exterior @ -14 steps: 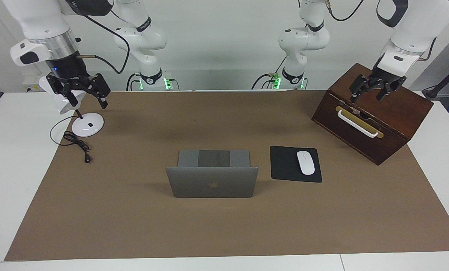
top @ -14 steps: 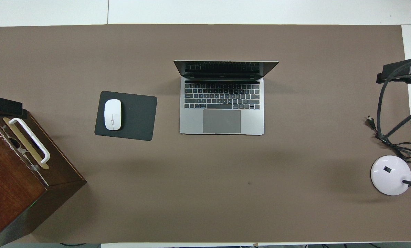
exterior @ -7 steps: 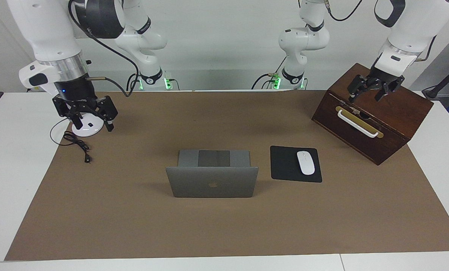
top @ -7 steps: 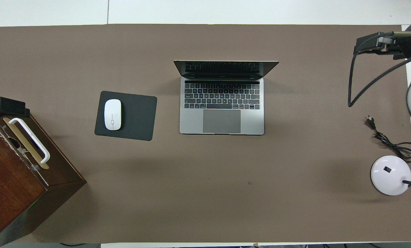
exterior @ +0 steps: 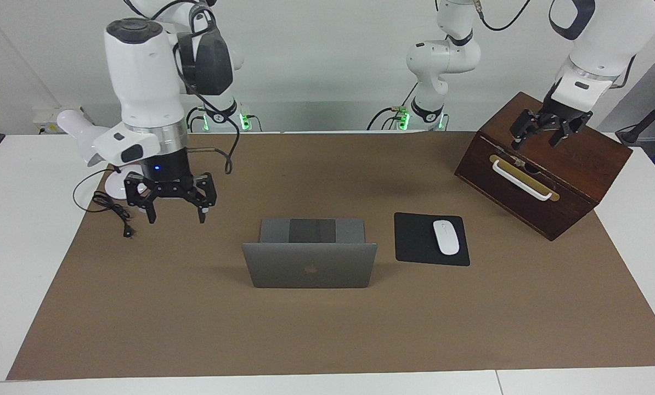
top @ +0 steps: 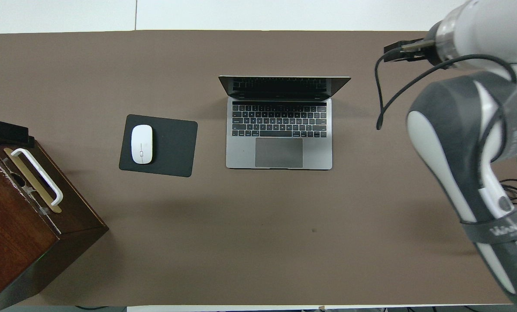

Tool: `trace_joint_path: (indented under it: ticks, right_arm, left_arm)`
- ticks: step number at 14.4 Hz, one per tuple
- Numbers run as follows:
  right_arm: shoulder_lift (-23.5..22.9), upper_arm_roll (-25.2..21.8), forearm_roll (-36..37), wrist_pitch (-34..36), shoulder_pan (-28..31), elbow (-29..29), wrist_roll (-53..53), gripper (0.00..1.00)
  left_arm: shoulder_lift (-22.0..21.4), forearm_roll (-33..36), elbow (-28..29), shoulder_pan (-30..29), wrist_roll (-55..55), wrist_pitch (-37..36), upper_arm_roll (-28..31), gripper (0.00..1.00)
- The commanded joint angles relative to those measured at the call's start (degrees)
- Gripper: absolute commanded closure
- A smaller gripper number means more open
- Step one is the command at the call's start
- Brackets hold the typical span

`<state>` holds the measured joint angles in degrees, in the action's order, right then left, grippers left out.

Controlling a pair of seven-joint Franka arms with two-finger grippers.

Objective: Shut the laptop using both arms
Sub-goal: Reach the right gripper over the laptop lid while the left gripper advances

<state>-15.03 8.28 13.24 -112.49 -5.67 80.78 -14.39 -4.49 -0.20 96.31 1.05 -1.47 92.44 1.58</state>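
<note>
The silver-grey laptop (exterior: pixel 309 266) stands open in the middle of the brown mat, its lid upright and its logo showing in the facing view. Its keyboard and trackpad show in the overhead view (top: pixel 279 149). My right gripper (exterior: pixel 176 215) is open and empty. It hangs over the mat beside the laptop, toward the right arm's end, and is apart from the laptop. In the overhead view it shows at the end of its own arm (top: pixel 466 143). My left gripper (exterior: pixel 536 141) is open and empty over the top of the wooden box (exterior: pixel 547 181). It also shows in the overhead view (top: pixel 7 132).
A black mouse pad (exterior: pixel 415 238) with a white mouse (exterior: pixel 446 237) lies beside the laptop, toward the left arm's end. A white desk lamp (exterior: pixel 78 137) and its black cable (exterior: pixel 113 211) stand at the right arm's end, beside the right gripper.
My right arm has swung from over the lamp toward the laptop and come lower, with its gripper still open. The left gripper has stayed over the box. The laptop has not moved.
</note>
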Motion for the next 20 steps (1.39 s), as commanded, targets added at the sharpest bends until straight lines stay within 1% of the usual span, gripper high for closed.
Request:
trace_joint_path:
  ticks: [1, 2, 3, 5, 7, 8, 10, 12, 14, 15, 17, 19, 20]
  right_arm:
    - [-0.9, -5.3, 1.9, 0.3, -8.4, -1.9, -6.2, 0.01]
    - [-0.9, -7.0, 1.5, 0.2, -10.4, -1.9, -7.5, 0.01]
    - [-1.0, -7.4, 1.3, 0.1, -11.5, -1.9, -9.4, 0.01]
    - [-1.8, -7.6, 1.3, 0.0, -12.9, -2.6, -16.5, 0.01]
    - [-3.4, -7.0, 1.2, -0.1, -13.0, -4.0, -20.3, 0.01]
    - [-4.6, -6.8, 1.2, -0.1, -13.0, -5.5, -21.9, 0.01]
    - [-7.4, -6.6, 0.7, 0.0, -14.4, -9.0, -28.8, 0.01]
    - [-10.2, -6.5, 0.7, -0.7, -15.6, -11.6, -34.0, 0.01]
    - [-11.6, -6.5, 0.8, -2.9, -15.9, -12.0, -36.9, 0.01]
    - [-11.8, -6.5, 0.8, -3.8, -15.8, -12.0, -37.1, 0.01]
    - [-12.3, -6.5, 0.7, -4.3, -15.9, -12.0, -39.9, 0.01]
    - [-12.7, -6.4, 1.0, -4.6, -15.9, -11.9, -40.7, 0.06]
    - [-12.8, -6.4, 1.3, -4.6, -15.9, -11.9, -40.0, 0.13]
  left_arm:
    - [-1.0, 0.6, 1.3, -0.3, -1.4, 1.5, -0.4, 0.41]
    - [-1.0, 0.7, 1.3, 0.0, -1.3, 1.7, -0.4, 0.76]
    - [-1.0, 0.7, 1.3, 0.4, -1.3, 1.7, -0.4, 1.00]
    - [-0.9, 0.6, 1.2, 0.6, -1.4, 1.5, -1.0, 1.00]
    - [-1.0, -0.1, 1.3, 3.0, -3.6, 1.6, -1.5, 1.00]
    - [-1.0, -1.6, 1.4, 3.7, -4.5, 1.8, -1.5, 1.00]
    - [-1.0, -3.8, 1.6, 5.4, -4.8, 2.8, -1.7, 1.00]
    - [-2.0, -3.8, 4.2, 8.6, -4.9, 5.2, -1.7, 1.00]
    - [-4.2, -3.8, 9.5, 12.1, -5.1, 10.3, -1.7, 1.00]
    - [-5.9, -3.8, 13.1, 13.9, -5.0, 13.3, -1.7, 1.00]
    - [-11.3, -3.9, 24.7, 16.3, -5.1, 23.9, -1.7, 1.00]
    - [-16.1, -3.9, 34.8, 19.7, -5.9, 34.6, -1.7, 1.00]
    - [-17.2, -3.9, 37.8, 20.7, -6.8, 38.8, -1.7, 1.00]
